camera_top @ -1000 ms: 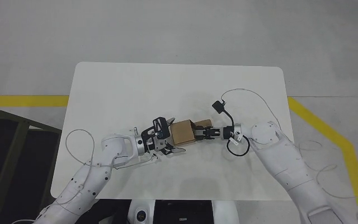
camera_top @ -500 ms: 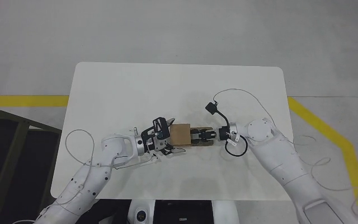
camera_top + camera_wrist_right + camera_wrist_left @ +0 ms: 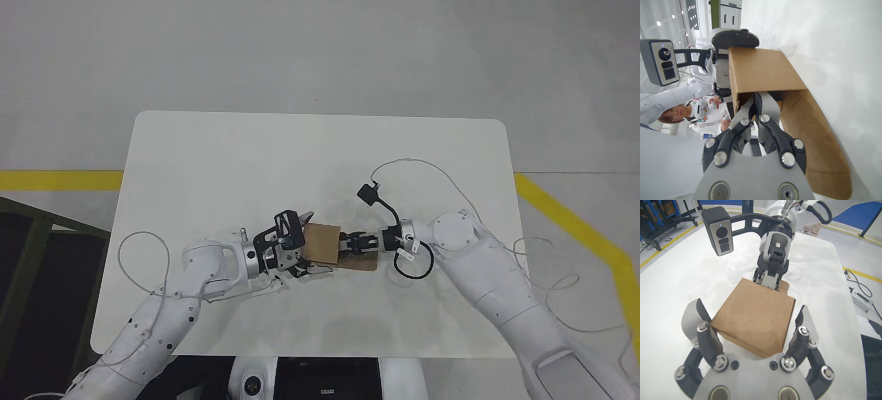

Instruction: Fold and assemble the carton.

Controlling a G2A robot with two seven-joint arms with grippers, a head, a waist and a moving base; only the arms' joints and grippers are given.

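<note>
Carton is lying on the table right between the two grippers. One end is sitting in the mouth of the left gripper and the open end is facing the right gripper.

Left one is spread wide and straddling the box. One finger is touching a corner and the other is sitting just off the opposite side, so it's bracing more than gripping. Right one is closed up, fingers pressed together and poking into the open end just under the top panel. Tips are hidden inside, so I honestly can't tell if it's pinching a bit of card in there or just pushing.

What's worrying me: nothing is really clamping the box, so any push from the right gripper is going straight into that loose brace. If the carton starts sliding out sideways past the left fingers, it's going to twist and collapse flat instead of squaring up.

Also, the long flap beside the right fingers is hanging wide open against the table. The small flap next to them could end up creasing the wrong way or tearing if the fingers catch its edge.
</note>
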